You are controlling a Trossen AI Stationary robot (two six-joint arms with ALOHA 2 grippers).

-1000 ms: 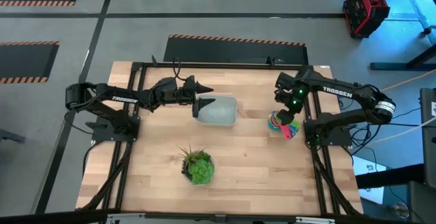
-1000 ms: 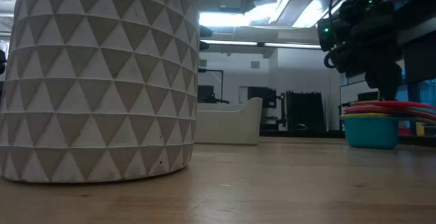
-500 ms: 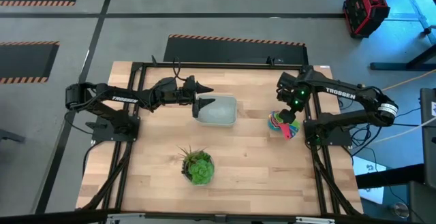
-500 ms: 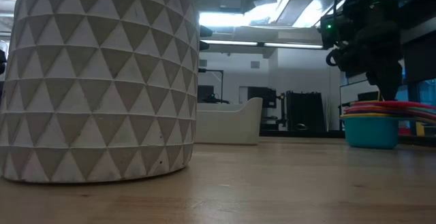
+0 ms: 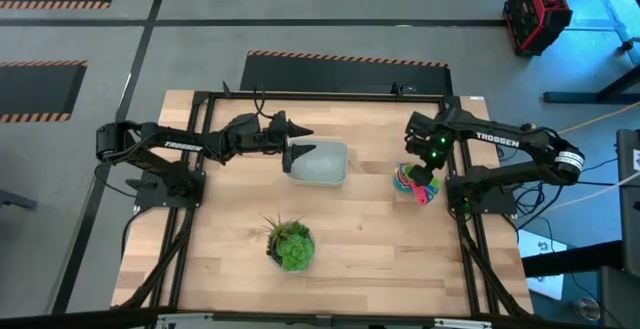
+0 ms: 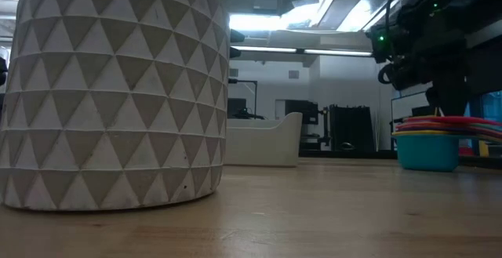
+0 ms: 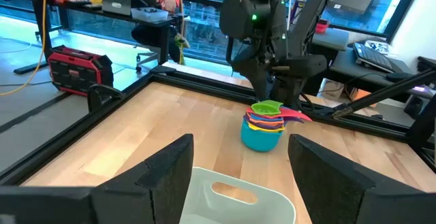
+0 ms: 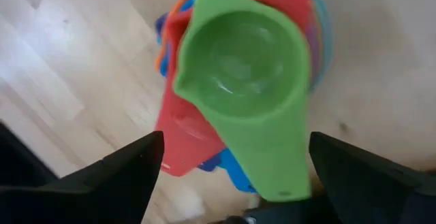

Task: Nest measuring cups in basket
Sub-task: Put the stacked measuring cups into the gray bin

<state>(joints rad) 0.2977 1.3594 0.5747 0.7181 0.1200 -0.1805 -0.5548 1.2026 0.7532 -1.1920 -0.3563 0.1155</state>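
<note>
Reaching, left pincer (image 5: 300, 144): my left arm stretched in from the left edge of the table (image 5: 360, 239), and its fingers (image 7: 163, 176) hung part open, high above the left end of the basket, closed on nothing.

Basket (image 5: 320, 163): the pale translucent tub sat on the wood toward the far middle of the table, its left end well below my left fingertips; in the left wrist view its rim (image 7: 238, 197) showed between my two dark fingers, and in the low view it stood pale and low (image 6: 263, 140) beyond the plant pot.

Plant pot (image 5: 291, 245): the leafy green plant stood nearer the front edge, a little left of the basket and well apart from it; in the low view its white, triangle-patterned wall (image 6: 114, 93) filled the left side.

Measuring cups (image 5: 416, 182): they sat stacked on the table near its right side, well apart from the basket, the blue cup at the bottom (image 6: 427, 151) and the green one on top (image 8: 242, 60), handles fanned out in pink, red and yellow.

Right pincer (image 5: 428, 174): I hung straight above the stack, fingers (image 8: 129, 166) spread wide to either side of the green cup, holding nothing.
</note>
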